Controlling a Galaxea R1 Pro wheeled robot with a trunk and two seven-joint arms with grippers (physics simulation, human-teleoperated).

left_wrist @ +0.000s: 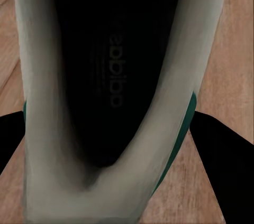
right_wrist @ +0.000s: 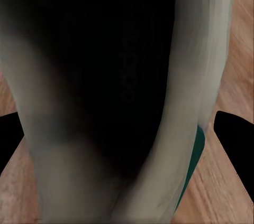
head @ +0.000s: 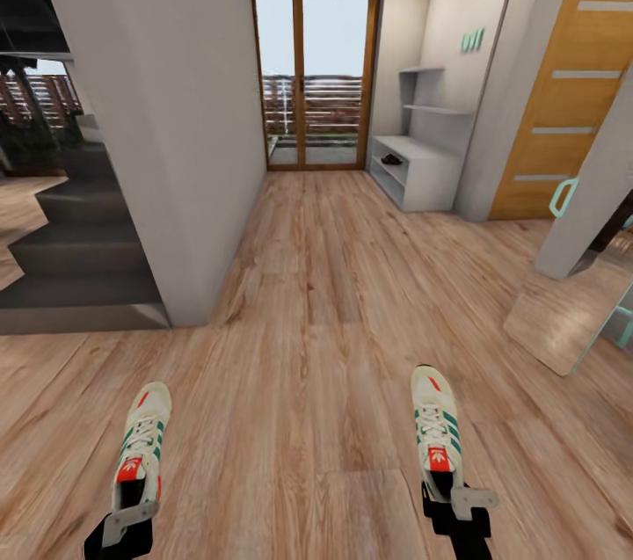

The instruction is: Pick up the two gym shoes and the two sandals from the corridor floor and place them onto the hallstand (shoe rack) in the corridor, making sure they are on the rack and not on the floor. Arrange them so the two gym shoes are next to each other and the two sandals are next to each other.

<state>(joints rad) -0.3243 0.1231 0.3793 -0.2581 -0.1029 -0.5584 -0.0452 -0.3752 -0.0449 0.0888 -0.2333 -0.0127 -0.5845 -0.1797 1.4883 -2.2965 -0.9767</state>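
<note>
Two gym shoes, white with green stripes and red-orange accents, are held above the corridor floor (head: 325, 279), toes pointing away from me. My left gripper (head: 132, 514) is shut on the heel end of the left gym shoe (head: 142, 439). My right gripper (head: 447, 494) is shut on the heel end of the right gym shoe (head: 437, 428). Each wrist view looks into a shoe's dark insole (left_wrist: 114, 76) (right_wrist: 106, 65), with black fingers (left_wrist: 225, 155) (right_wrist: 235, 134) on either side. The pale hallstand (head: 426, 169) stands far down the corridor on the right. A small dark item (head: 391, 159) lies on its shelf, too small to identify.
A grey wall corner (head: 189, 191) juts in on the left, with dark stairs (head: 79, 252) beyond it. On the right are a wooden door (head: 571, 76) and a leaning mirror panel (head: 571, 314). Glass doors (head: 316, 72) close the corridor's far end.
</note>
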